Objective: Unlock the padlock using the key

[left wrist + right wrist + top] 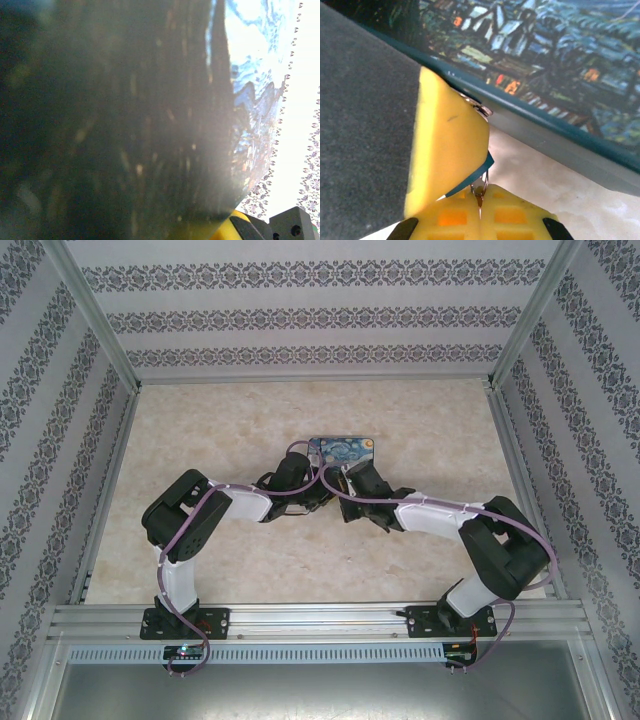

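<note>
Where the two arms meet at the near side of the painted tin box (341,449), the right tool (480,212) is pinched fully together. The key (479,198), thin and dark brown, stands upright in the seam between its yellow fingertips, with a small metal ring just above them. Directly over the key's tip, touching or nearly so, hangs the padlock (482,167). Only a teal sliver of it peeks out from behind a broad yellow pad (445,150) of the left tool (316,492), which is drawn narrow around it. The padlock hangs clear of the desk (540,195), just in front of the tin box's lower edge. From the left wrist the view is mostly a dark blur, with the box's blue paint at the right.
</note>
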Controlling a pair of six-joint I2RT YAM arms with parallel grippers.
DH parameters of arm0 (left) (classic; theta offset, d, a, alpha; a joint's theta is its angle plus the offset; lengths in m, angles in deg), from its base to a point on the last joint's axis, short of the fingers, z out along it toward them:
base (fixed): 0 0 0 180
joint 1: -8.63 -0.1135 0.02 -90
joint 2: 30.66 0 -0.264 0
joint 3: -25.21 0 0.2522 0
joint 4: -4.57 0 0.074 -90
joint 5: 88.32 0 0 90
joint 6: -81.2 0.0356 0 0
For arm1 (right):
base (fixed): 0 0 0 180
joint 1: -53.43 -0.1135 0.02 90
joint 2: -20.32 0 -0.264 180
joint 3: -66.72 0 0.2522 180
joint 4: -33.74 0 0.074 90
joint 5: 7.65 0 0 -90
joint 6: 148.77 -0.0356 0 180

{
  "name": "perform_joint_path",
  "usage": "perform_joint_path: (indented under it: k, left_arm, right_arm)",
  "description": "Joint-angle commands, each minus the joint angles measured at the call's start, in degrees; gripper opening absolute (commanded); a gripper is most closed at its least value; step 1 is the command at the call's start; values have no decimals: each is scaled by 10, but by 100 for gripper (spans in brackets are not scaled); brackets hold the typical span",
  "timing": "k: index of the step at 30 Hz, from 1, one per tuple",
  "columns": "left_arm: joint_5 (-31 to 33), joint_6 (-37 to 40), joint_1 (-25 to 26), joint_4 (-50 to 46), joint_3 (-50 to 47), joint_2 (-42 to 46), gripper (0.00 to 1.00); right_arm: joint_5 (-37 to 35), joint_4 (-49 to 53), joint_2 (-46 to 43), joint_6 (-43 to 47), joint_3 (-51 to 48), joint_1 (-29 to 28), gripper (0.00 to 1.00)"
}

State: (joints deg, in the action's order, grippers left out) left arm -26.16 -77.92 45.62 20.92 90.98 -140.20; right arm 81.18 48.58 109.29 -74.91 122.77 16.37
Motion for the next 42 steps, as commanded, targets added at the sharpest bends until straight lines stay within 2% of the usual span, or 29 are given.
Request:
perform_joint_path:
  k: [1,3,5,6,10,14,18,25,29,38,42]
  left_arm:
    - [-38,-19,0,-44,-7,0,0]
    - [-35,-20,0,-46,-9,1,0]
    - [-32,-18,0,-52,-9,2,0]
    - [-29,-17,1,-55,-9,3,0]
    - [-25,9,0,-98,-1,12,0]
    - [-22,54,1,-169,16,27,13]
    - [-23,81,1,-213,23,36,22]
    - [-24,77,2,-205,2,46,32]
    - [-5,78,1,-206,-20,74,42]
    - [20,98,-11,-246,-14,128,65]
    - [28,120,-21,-278,14,138,69]
  right_arm:
    - [76,-29,-22,-20,7,26,0]
    - [119,-31,-32,-25,1,35,3]
    - [144,-22,-51,-34,-9,41,30]
    - [147,-18,-62,-39,-15,44,38]
    - [169,-24,-114,-83,-61,69,50]
    - [190,-43,-149,-141,-95,85,60]
    - [209,-79,-148,-195,-108,85,62]
    - [226,-172,-102,-268,-119,91,62]
    - [231,-217,-73,-297,-115,107,62]
    - [246,-232,-14,-295,-50,147,60]
    - [278,-229,-6,-276,-36,158,58]
